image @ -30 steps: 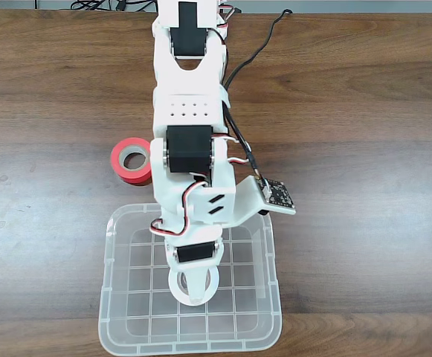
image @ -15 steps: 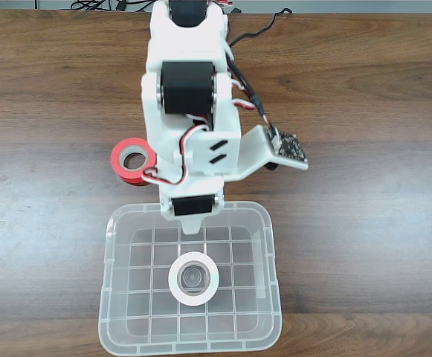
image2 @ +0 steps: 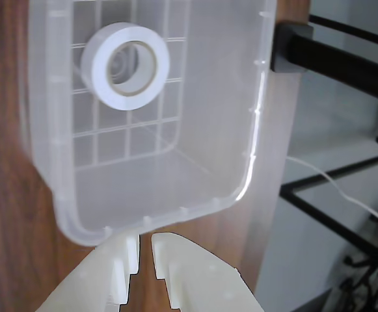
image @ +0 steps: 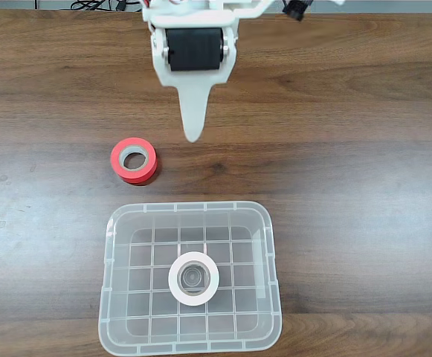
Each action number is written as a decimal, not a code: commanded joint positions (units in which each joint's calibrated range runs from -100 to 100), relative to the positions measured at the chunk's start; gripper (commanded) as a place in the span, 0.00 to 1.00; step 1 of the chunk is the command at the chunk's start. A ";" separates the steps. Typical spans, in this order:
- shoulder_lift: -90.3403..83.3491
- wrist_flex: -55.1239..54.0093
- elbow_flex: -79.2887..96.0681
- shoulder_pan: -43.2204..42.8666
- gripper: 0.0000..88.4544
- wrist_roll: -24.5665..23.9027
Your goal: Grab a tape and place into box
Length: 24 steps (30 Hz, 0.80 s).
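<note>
In the fixed view, the tape [image: 193, 278] lies flat on the grid-patterned bottom of the box [image: 111, 256], near the middle of it, with its hollow core facing up. The box sits on the brown wooden desk [image: 364, 186] at the near edge, roughly centred along that edge. A red-orange roll with a grey core [image: 134, 160] rests flat on the desk just beyond the box's far left corner, apart from the box. The white arm [image: 193, 48] comes in over the desk's far edge, and the gripper [image: 193, 134] points down toward the box, its tip above bare wood between the far edge and the box, well apart from both rolls. From this angle the jaws appear as one tapering white tip, and nothing is between them.

In the wrist view, the two cream-white fingers [image2: 189, 276] rise from the bottom edge with only a narrow slit between them, so the jaws are nearly closed and hold nothing. Beyond their tips lies the box [image2: 254, 130], its rounded corner nearest the camera. The tape [image2: 125, 65] rests inside on the grid floor, toward the upper left of this view. The desk's wood shows at the left and along the box's right side, where the desk edge [image2: 276, 195] drops away to a dark metal frame [image2: 332, 58] and a thin white cable [image2: 345, 195] below.
</note>
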 commanded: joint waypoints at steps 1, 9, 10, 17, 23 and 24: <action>-19.89 0.93 22.35 -0.11 0.02 0.10; -45.56 -5.32 63.26 -2.01 0.02 1.10; -48.45 -7.46 68.07 -2.45 0.02 1.89; -69.21 -31.69 105.13 -2.81 0.02 2.37; -85.30 -38.79 131.06 -2.74 0.02 2.69; -88.36 -38.79 133.60 -2.74 0.02 2.53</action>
